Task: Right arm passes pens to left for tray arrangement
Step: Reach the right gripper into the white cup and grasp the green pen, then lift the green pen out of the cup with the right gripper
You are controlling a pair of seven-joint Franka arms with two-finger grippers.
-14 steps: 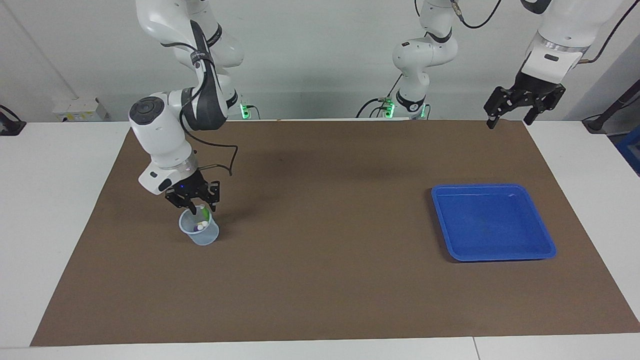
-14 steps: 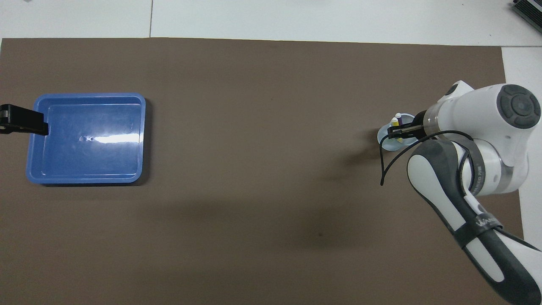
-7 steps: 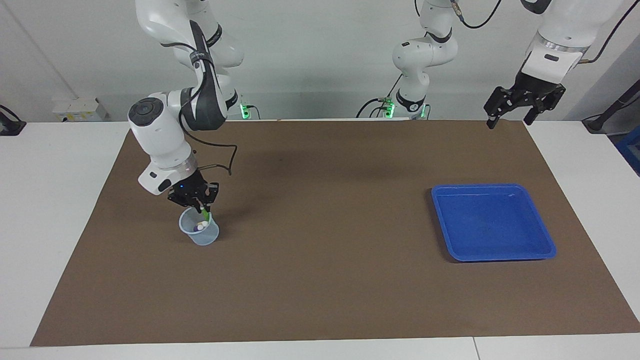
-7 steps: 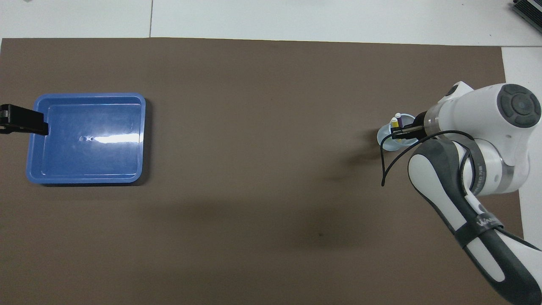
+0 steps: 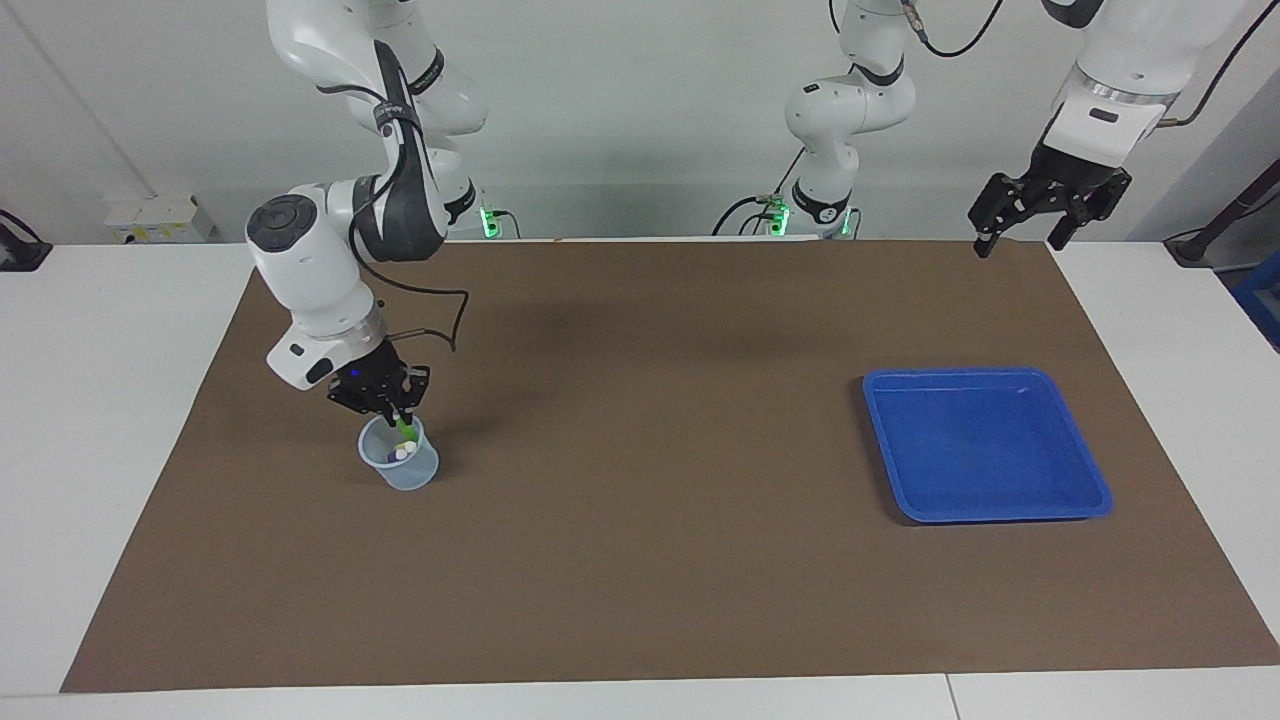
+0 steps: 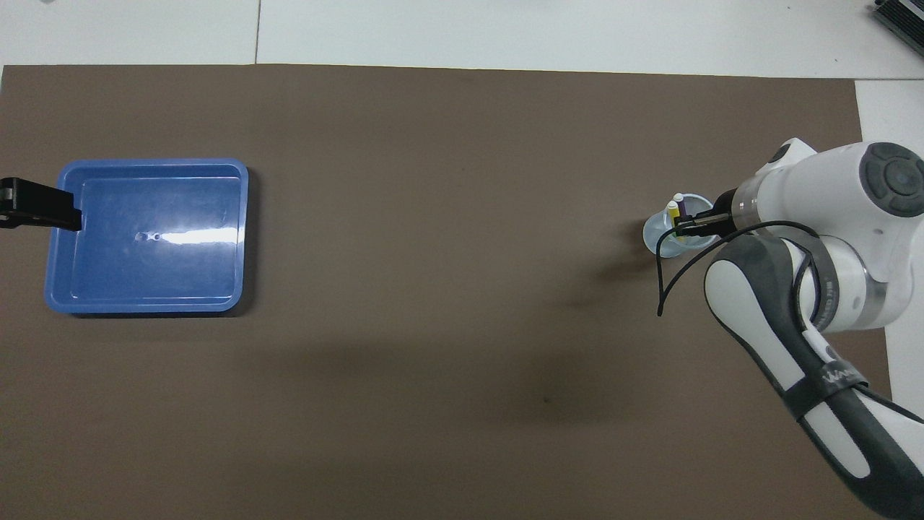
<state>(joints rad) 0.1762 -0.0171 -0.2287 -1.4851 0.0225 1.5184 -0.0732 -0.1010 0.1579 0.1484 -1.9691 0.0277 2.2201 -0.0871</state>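
A translucent pale-blue cup point(image 5: 402, 466) stands on the brown mat toward the right arm's end. My right gripper point(image 5: 397, 412) is just above the cup's rim, shut on the green pen point(image 5: 405, 430), whose lower end is still inside the cup. The yellow pen point(image 6: 672, 212) and the purple pen point(image 6: 682, 205) stand in the cup point(image 6: 658, 237), whitish ends up. The blue tray point(image 5: 985, 445) lies empty toward the left arm's end; it also shows in the overhead view point(image 6: 151, 267). My left gripper point(image 5: 1030, 232) waits open, high in the air over the mat's corner.
A brown mat point(image 5: 640, 520) covers most of the white table point(image 5: 90, 420). In the overhead view one finger of the left gripper point(image 6: 40, 206) overlaps the tray's edge.
My right gripper has closed on the green pen. The left arm has not moved.
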